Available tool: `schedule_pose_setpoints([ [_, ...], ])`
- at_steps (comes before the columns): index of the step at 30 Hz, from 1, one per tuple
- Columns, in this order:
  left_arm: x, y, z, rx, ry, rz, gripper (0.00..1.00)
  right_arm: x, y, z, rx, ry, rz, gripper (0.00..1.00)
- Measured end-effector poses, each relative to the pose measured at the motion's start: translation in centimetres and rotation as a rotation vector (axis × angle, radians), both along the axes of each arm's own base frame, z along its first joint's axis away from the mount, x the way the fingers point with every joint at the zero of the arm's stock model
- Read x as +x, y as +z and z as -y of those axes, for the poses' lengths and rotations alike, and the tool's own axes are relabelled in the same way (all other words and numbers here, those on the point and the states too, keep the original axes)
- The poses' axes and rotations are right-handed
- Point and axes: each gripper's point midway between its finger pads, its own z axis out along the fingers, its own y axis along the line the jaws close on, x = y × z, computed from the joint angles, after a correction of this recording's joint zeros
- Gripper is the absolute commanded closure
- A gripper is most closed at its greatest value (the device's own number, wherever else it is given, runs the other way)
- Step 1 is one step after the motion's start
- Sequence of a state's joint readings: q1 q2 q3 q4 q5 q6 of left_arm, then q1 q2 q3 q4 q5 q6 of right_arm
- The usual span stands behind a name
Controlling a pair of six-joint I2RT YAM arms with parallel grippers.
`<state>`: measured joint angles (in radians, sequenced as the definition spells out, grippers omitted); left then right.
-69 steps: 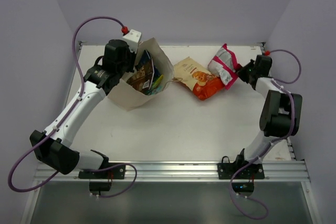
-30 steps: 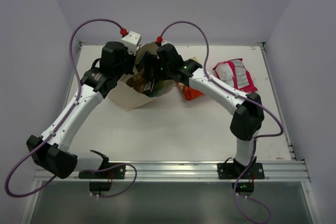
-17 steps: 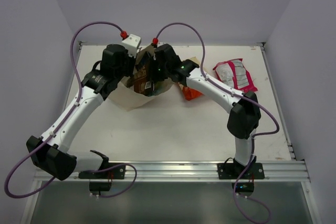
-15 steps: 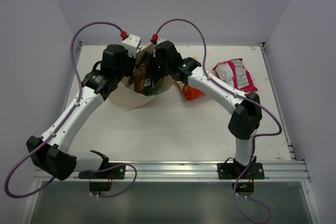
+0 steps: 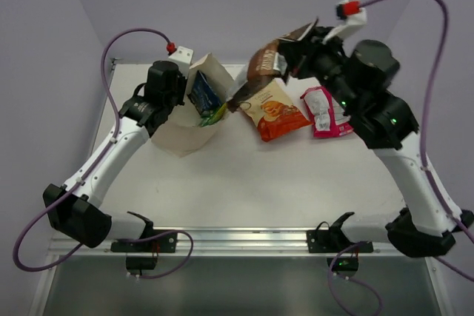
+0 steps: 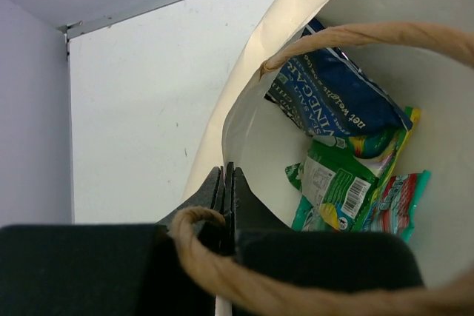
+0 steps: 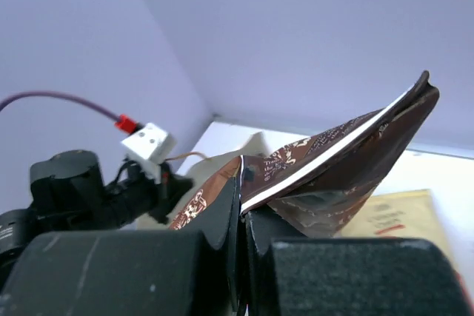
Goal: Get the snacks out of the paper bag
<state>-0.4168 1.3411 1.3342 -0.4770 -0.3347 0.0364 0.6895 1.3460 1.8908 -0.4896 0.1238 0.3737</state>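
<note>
Right gripper (image 7: 241, 197) is clamped tight on the long dark brown crinkly packet (image 5: 264, 64) and has it up in the air, tilted. From the overhead camera its lower end hangs between the bag and the packets already lying out. That one's clear of the bag.

Left gripper (image 6: 227, 183) is pinched closed on the rim of the tan kraft paper bag (image 5: 181, 137), near the far left of the white table (image 5: 244, 183). The bag's mouth gapes open, and a thin twisted cord handle (image 6: 370, 35) loops across the left wrist view.

Three snacks sit inside the bag:
- dark blue crinkly packet (image 6: 333, 94), highest up against the bag wall
- small green packet (image 6: 337, 183), just below the blue one
- teal candy pack (image 6: 396, 197), tucked beside the green one

Out on the table, the orange-and-cream chips packet (image 5: 275, 111) lies flat just right of the bag. The pink-and-white packet (image 5: 324, 111) is just beside it, further right. Can't tell if those two are touching.
</note>
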Motion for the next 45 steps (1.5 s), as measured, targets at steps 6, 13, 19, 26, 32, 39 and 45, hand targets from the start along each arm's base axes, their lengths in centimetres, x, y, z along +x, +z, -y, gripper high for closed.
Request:
schedule_pose_setpoints([
  [6, 0.6, -0.1, -0.7, 0.022, 0.041, -0.001, 1.00, -2.0, -2.8, 10.6, -0.027, -0.282, 0.010, 1.00],
  [13, 1.2, 1.0, -1.5, 0.027, 0.079, 0.020, 1.00, -0.8, -16.3, 8.1, -0.187, -0.195, -0.261, 1.00],
  [19, 1.9, 2.5, -3.2, 0.040, 0.136, 0.052, 1.00, -2.7, -27.1, -0.5, -0.200, 0.108, -0.536, 1.00],
  [26, 2.9, 4.7, -5.2, 0.067, 0.178, 0.093, 1.00, -5.5, -29.6, -5.7, -0.015, 0.332, -0.571, 1.00],
  [32, 3.2, 4.7, -3.9, 0.057, 0.097, 0.088, 1.00, -6.4, -37.7, -1.8, -0.022, 0.224, -0.708, 0.87],
  [39, 2.2, 3.1, -1.7, 0.040, 0.005, 0.058, 1.00, -6.8, -41.0, 3.8, -0.187, 0.029, -0.774, 0.33],
  [45, 0.9, 2.1, -0.6, 0.033, -0.044, 0.037, 1.00, -2.1, -24.2, 2.9, -0.164, 0.022, -0.391, 0.27],
])
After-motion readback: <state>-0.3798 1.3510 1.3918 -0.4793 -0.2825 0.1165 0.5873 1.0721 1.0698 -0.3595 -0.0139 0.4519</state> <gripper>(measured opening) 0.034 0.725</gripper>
